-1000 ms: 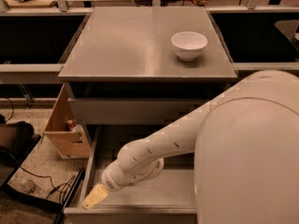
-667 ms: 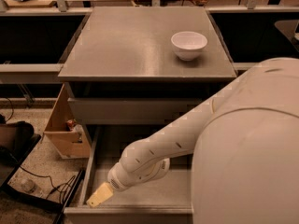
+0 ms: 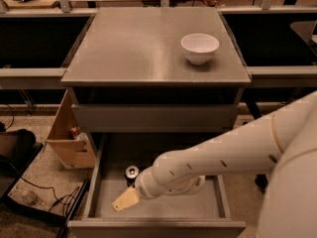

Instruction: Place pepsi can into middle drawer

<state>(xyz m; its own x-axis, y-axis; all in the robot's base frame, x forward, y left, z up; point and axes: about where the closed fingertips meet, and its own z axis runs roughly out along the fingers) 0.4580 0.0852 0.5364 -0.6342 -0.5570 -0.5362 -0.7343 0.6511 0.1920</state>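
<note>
The middle drawer [image 3: 158,228] is pulled out wide below the grey cabinet. The pepsi can [image 3: 131,172] stands upright in the drawer near its back left, with its silver top showing and its dark body in shadow. My gripper [image 3: 124,200] is inside the drawer at the end of the white arm. It points down-left, just in front of the can and a little apart from it. It holds nothing that I can see.
A white bowl [image 3: 199,47] sits on the cabinet top [image 3: 138,48] at the right. The upper drawer front [image 3: 156,117] is closed. A cardboard box [image 3: 67,142] stands left of the cabinet, with cables and a dark bag on the floor.
The arm and gripper have moved right and slightly up inside the drawer. The can, not visible before, now shows standing behind the gripper.
</note>
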